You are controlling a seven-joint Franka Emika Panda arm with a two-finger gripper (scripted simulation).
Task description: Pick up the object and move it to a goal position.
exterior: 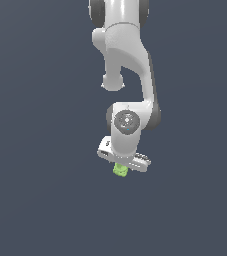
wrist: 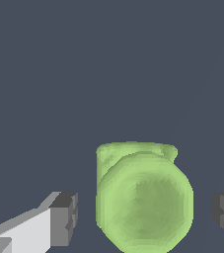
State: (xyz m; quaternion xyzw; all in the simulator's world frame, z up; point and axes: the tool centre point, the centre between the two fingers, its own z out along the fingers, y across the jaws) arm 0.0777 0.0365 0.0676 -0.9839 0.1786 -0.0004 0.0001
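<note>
The object (wrist: 143,197) is a small lime-green blocky piece with rounded corners. In the wrist view it fills the space between my two dark fingertips (wrist: 64,217), with a gap of floor showing on each side of it. My gripper (wrist: 145,220) is open and straddles the object without touching it. In the exterior view the object (exterior: 120,170) peeks out just under the white hand, and my gripper (exterior: 121,166) points straight down over it. The fingers are hidden there behind the hand.
A plain dark grey-blue floor (exterior: 35,200) surrounds the arm on all sides. The white arm (exterior: 127,65) hangs down from the top of the exterior view.
</note>
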